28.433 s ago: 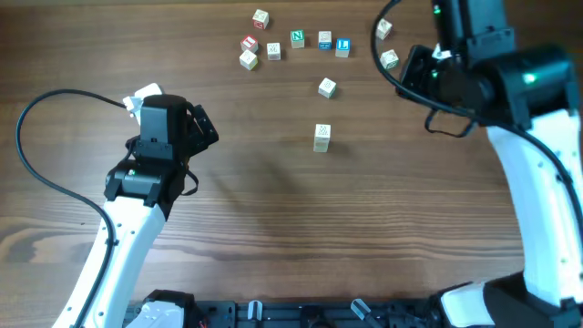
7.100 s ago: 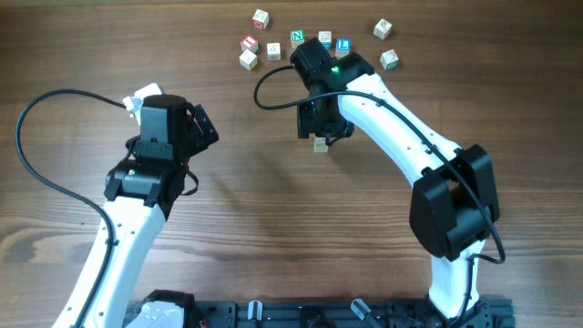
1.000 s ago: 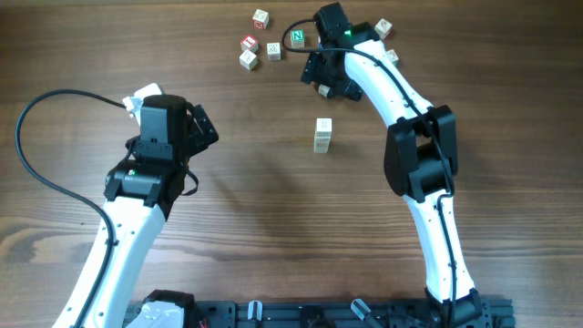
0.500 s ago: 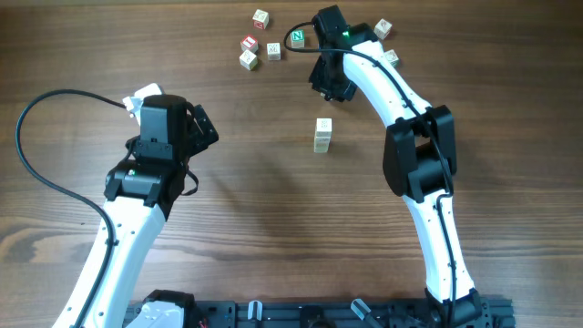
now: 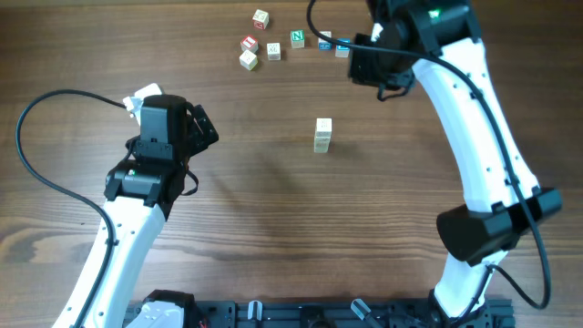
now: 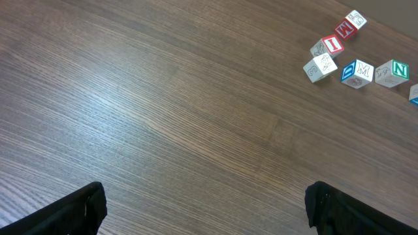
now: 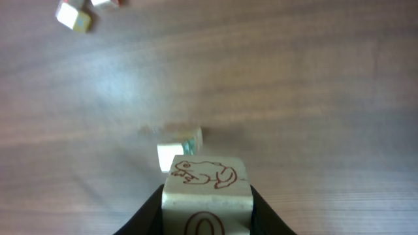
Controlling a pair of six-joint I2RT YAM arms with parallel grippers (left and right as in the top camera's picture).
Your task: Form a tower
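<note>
The tower is a short narrow stack of pale letter cubes standing alone mid-table. My right gripper hovers to the tower's upper right. In the right wrist view, this gripper is shut on a pale cube with a brown frog drawing on top and a red O on the near face. Beyond the held cube lies a blurred cube on the wood. My left gripper stays far left of the tower. Its jaws stand wide open over bare wood.
Several loose letter cubes lie at the far edge, among them a green N cube, a red cube and a blue cube. The left wrist view shows the same cluster at top right. A black cable loops at the left.
My right gripper has shut on the frog cube beyond the tower, lifted it and swung right. The left arm and the tower have not moved.
</note>
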